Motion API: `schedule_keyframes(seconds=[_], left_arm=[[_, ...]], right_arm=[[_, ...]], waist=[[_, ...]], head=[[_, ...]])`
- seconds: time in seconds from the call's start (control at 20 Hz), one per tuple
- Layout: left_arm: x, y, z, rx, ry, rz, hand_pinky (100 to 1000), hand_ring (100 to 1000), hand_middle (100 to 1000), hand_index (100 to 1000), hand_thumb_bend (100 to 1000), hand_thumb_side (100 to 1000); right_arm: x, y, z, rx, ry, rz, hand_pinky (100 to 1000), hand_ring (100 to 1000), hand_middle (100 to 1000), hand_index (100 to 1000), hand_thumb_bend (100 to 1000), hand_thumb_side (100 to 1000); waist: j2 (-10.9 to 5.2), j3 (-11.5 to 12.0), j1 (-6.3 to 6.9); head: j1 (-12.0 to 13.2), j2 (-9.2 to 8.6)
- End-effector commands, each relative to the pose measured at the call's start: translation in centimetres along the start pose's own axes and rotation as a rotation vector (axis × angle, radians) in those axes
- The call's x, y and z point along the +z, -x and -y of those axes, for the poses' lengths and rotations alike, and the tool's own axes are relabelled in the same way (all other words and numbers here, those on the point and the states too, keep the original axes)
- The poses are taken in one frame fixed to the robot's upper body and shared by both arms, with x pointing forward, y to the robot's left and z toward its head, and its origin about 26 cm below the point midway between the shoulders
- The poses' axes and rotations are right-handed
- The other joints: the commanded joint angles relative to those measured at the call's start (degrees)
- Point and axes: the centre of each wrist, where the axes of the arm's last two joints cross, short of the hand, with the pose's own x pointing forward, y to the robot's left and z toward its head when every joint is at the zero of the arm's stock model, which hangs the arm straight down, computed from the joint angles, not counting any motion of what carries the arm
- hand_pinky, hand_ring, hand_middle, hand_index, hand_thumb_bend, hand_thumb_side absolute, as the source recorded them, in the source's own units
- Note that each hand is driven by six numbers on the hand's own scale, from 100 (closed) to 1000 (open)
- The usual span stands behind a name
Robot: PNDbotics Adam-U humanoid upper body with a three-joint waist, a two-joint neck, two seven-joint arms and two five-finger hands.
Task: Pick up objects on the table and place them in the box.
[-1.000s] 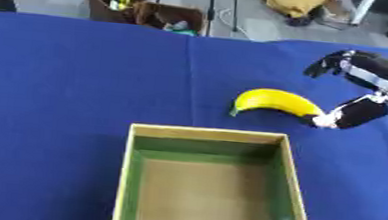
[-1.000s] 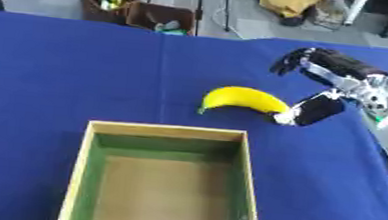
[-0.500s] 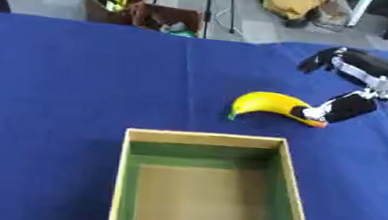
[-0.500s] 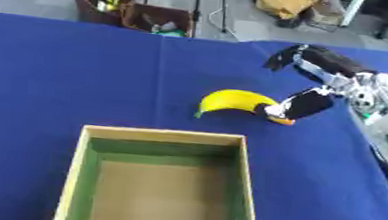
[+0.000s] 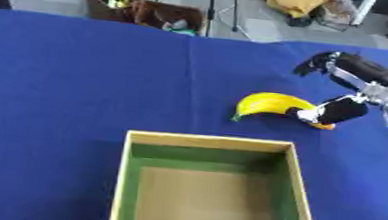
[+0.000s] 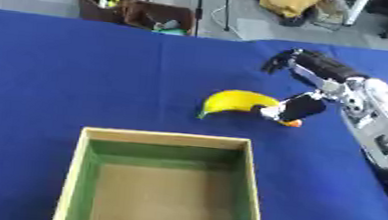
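Blue cloth covers the whole table (image 5: 77,81), and on it, right of centre, lies the curved yellow banana (image 5: 266,104), just beyond the far rim of the open wooden box with green inner walls (image 5: 215,143). At the banana's right end the robot's black right hand (image 6: 309,87) is spread, thumb touching the fruit and fingers arched over the cloth beyond it, not yet closed on anything. A good grasp probably means settling those fingers over the banana's thick middle before lifting. Open cloth lies left of the fruit; the box mouth sits close on the near side. No left hand shows.
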Motion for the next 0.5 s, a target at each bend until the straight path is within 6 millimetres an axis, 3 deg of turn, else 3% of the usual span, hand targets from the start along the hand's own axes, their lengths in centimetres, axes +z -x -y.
schedule_keyframes(seconds=[0.05,0.5], left_arm=[[-0.53,-0.55,-0.11,-0.003,0.003,0.033,442,618,695,784,100,1000],[-0.60,-0.59,-0.08,-0.003,0.005,0.034,442,619,695,783,100,1000]], right_arm=[[0.33,0.35,1.57,0.042,0.029,-0.009,787,829,700,821,466,450],[0.38,0.38,1.46,0.033,0.009,-0.001,788,829,693,812,409,431]], waist=[[-1.01,0.2,-0.06],[-0.64,0.5,-0.32]], head=[[-0.2,-1.04],[0.3,-0.76]])
